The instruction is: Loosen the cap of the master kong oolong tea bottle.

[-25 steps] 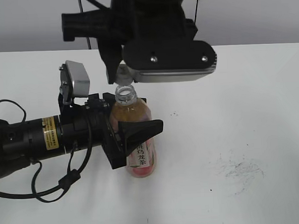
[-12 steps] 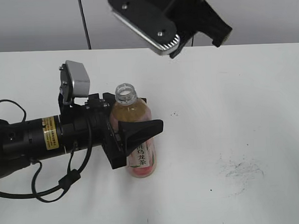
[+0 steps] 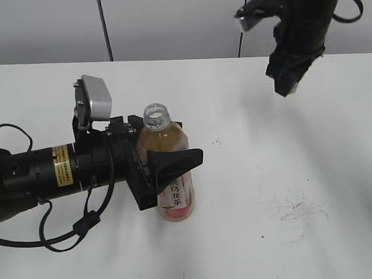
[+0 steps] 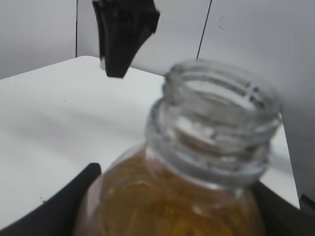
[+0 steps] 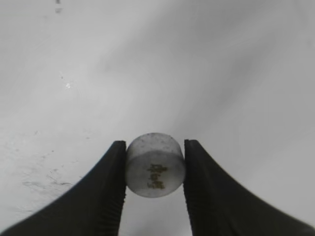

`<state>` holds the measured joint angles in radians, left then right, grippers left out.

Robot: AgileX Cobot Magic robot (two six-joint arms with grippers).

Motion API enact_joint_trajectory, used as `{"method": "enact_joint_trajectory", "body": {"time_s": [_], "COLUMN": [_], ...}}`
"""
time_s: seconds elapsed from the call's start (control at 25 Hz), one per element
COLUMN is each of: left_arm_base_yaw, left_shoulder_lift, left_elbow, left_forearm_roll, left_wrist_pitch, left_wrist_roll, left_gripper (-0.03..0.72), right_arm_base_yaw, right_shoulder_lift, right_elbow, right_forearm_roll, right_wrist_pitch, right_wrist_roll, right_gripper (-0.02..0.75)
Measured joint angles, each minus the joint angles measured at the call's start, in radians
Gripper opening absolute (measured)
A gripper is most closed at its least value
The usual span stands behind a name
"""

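The master kong oolong tea bottle [image 3: 167, 168] stands upright on the white table with amber tea and a pink label; its neck is open, with no cap on it. My left gripper [image 3: 164, 166] is shut on the bottle's body; in the left wrist view the open neck [image 4: 221, 113] fills the frame. My right gripper [image 3: 286, 85] hangs at the back right, away from the bottle. In the right wrist view it is shut on the light-grey cap [image 5: 155, 165], held between the two black fingers [image 5: 112, 187] above the table.
The white table [image 3: 285, 147] has dark scuff marks [image 3: 297, 212] at the front right. A black cable [image 3: 60, 234] loops beside the left arm. Grey wall panels stand behind the table.
The right gripper has lifted off the bottle's neck with the cap and swung down and to the right. The bottle and left gripper have not moved.
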<state>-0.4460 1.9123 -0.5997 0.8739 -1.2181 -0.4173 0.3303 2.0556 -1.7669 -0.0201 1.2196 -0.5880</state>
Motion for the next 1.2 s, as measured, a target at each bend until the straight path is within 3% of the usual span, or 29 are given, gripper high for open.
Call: {"method": "enact_joint_trajectory", "body": {"time_s": [0.12,0.28,0.52,0.68,0.88,1.2], "left_arm_base_yaw": [0.000,0.000,0.000,0.000,0.000,0.000], "left_shoulder_lift": [0.000,0.000,0.000,0.000,0.000,0.000], "left_elbow": [0.000,0.000,0.000,0.000,0.000,0.000], "left_forearm_roll": [0.000,-0.001,-0.001,-0.001,0.002,0.008], "left_wrist_pitch": [0.000,0.000,0.000,0.000,0.000,-0.001], "left_wrist_roll": [0.000,0.000,-0.001,-0.001,-0.001,0.016], "left_gripper": [0.448,0.448,0.448,0.448,0.448,0.464], "right_arm_base_yaw": [-0.014,-0.014,-0.014,-0.014,-0.014,-0.014], "right_shoulder_lift": [0.017,0.017,0.020,0.023,0.023,-0.003], "right_elbow": [0.124,0.334,0.534,0.556,0.556,0.556], "right_forearm_roll": [0.001,0.020,0.040,0.042,0.046,0.046], "right_wrist_pitch": [-0.005,-0.022,-0.196,-0.258,-0.278,-0.306], "right_wrist_roll": [0.181,0.282,0.363,0.418,0.472,0.500], "right_gripper": [0.271,0.271,0.273,0.373,0.593,0.569]}}
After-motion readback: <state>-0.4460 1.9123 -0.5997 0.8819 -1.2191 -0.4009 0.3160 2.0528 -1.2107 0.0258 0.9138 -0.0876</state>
